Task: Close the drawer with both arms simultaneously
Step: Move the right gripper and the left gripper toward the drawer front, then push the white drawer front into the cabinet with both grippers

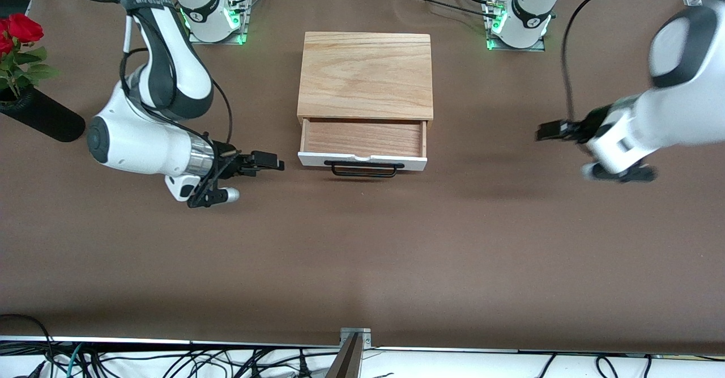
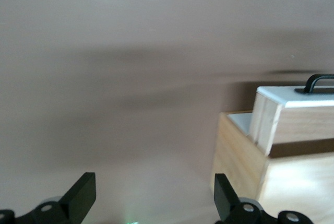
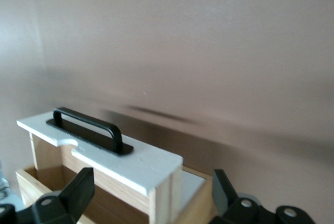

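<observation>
Beside the pulled-out drawer (image 1: 362, 145) of the cabinet (image 1: 365, 76), the right gripper (image 1: 266, 161) and left gripper (image 1: 552, 131) are held apart from it, jaws spread, nothing gripped.

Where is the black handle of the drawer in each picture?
Front view: the black handle is at the middle, on the white front panel of the open drawer, on the side nearest the camera.
Left wrist view: only one end of it shows, at the edge.
Right wrist view: the whole bar lies on the panel.
Shared landmark: the white front panel.
</observation>
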